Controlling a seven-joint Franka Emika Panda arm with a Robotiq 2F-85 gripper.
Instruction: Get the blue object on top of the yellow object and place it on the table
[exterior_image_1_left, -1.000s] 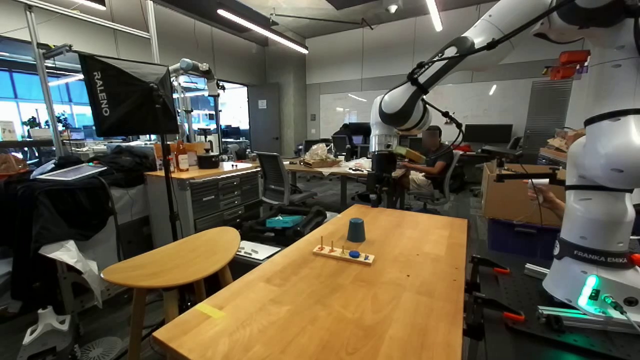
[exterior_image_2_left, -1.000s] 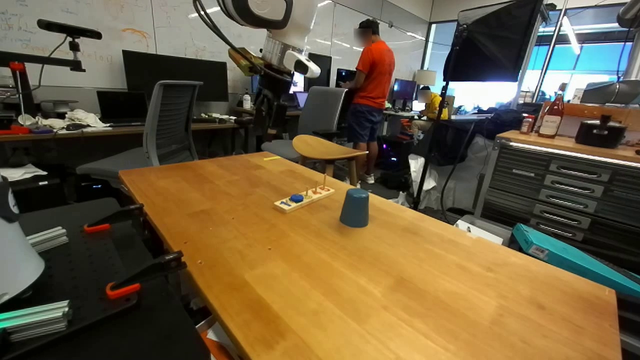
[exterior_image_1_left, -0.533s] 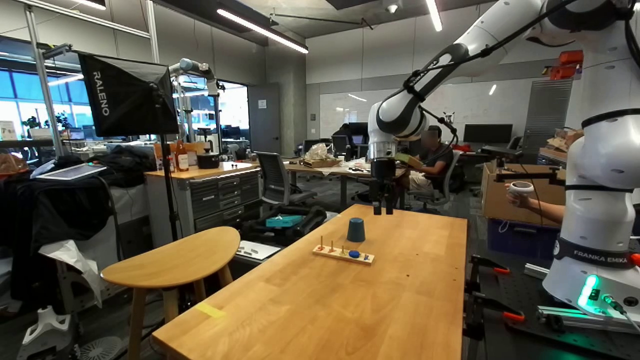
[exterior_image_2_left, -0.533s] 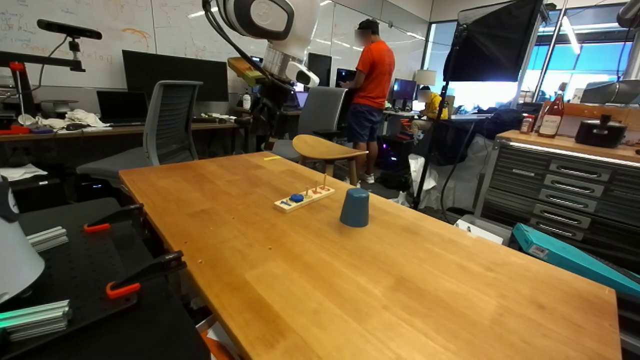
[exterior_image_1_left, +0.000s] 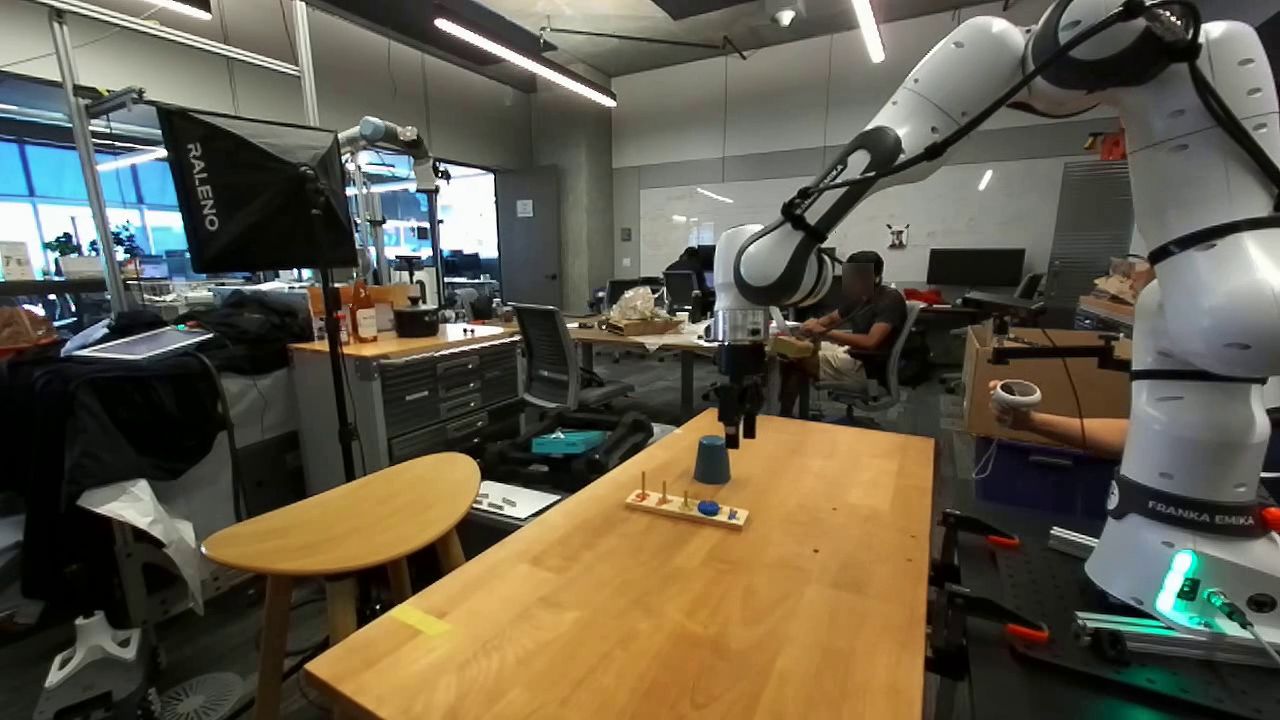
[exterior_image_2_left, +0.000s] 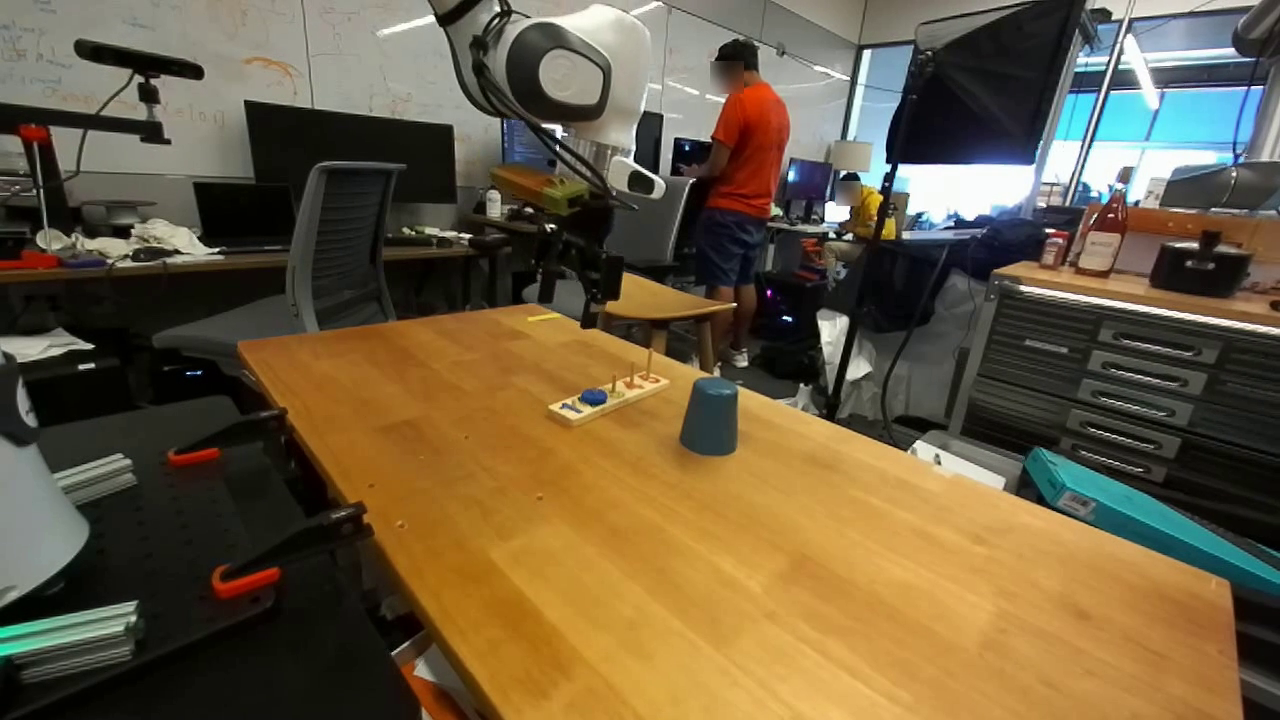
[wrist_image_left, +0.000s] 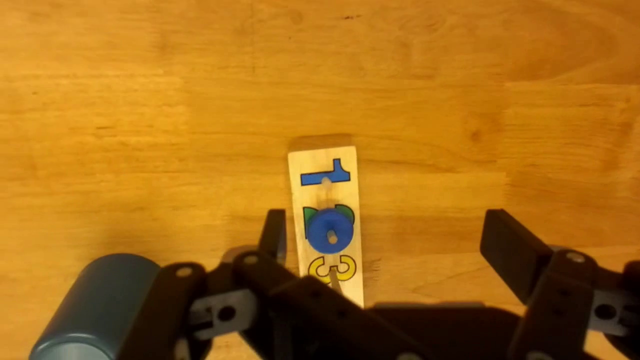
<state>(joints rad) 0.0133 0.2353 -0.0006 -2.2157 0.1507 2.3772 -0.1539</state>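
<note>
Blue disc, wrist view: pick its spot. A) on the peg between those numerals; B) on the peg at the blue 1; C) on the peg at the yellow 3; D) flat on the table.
A: a peg tip pokes through the blue disc, with the blue 1 and yellow 3 on either side.

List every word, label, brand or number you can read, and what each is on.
"RALENO": softbox
"FRANKA EMIKA": robot base
"1", in blue: board, wrist view
"3", in yellow: same board, wrist view
Green figure under the blue disc: too covered to read.
Too small or blurred: whiteboard writing, bottle label, teal box label, door sign.
</note>
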